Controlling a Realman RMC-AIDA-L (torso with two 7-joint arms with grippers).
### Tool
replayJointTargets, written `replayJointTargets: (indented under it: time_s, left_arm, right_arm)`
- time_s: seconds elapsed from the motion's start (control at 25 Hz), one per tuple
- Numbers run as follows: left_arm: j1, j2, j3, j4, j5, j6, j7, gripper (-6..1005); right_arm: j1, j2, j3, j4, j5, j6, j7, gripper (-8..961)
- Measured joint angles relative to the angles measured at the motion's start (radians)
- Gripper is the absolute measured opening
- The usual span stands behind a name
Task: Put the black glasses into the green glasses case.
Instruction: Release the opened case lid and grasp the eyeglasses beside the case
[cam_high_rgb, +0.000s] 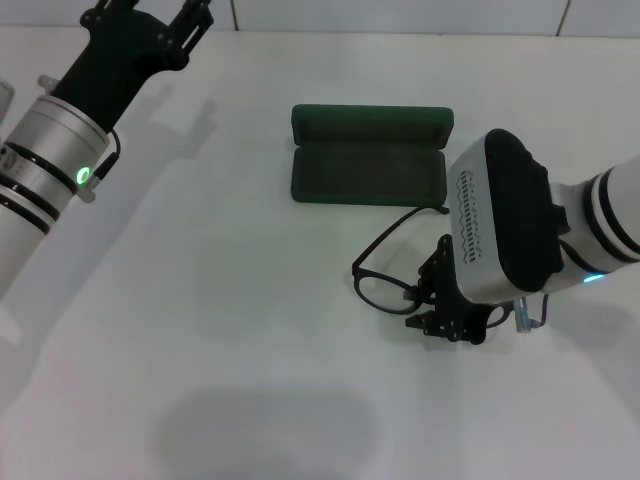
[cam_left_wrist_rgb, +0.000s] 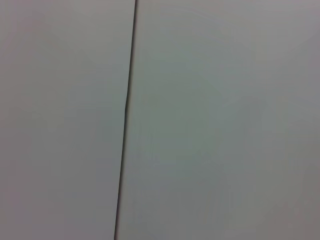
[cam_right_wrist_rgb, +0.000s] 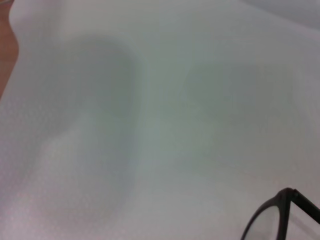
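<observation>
The black glasses (cam_high_rgb: 385, 285) lay unfolded on the white table (cam_high_rgb: 220, 300), just in front of the green glasses case (cam_high_rgb: 368, 155), which stood open with its lid raised. The right gripper (cam_high_rgb: 440, 318) was set low at the frame's bridge; whether its fingers were closed on the frame could not be told. The left gripper (cam_high_rgb: 150, 30) was parked far off, fingers apparently spread. The glasses were judged light, thin and easily bent, with scratch-prone lenses; the bridge or rim seemed the safest hold.

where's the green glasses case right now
In the head view the dark green hinged glasses case lies open at the table's centre-back, just beyond the thin black-framed glasses under the right gripper.
</observation>
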Motion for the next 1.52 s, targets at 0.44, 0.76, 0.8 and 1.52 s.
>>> replayJointTargets:
  time_s: [0.44, 0.76, 0.8, 1.52]
  left_arm:
    - [0.008, 0.0, 0.0, 0.0, 0.0, 0.0, 0.0, 701]
    - [0.01, -0.001, 0.001, -0.006, 0.0, 0.007, 0.0, 701]
    - [0.01, -0.001, 0.001, -0.006, 0.0, 0.007, 0.0, 701]
    - [0.011, -0.003, 0.005, -0.008, 0.001, 0.009, -0.007, 700]
  right_arm:
    - [-0.007, 0.0, 0.003, -0.032, -0.001, -0.025, 0.001, 257]
    - [-0.008, -0.001, 0.003, -0.037, -0.04, -0.031, 0.037, 246]
    - [-0.008, 0.0, 0.003, -0.037, -0.041, -0.031, 0.038, 244]
    - [-0.01, -0.001, 0.031, -0.088, -0.046, -0.116, 0.038, 150]
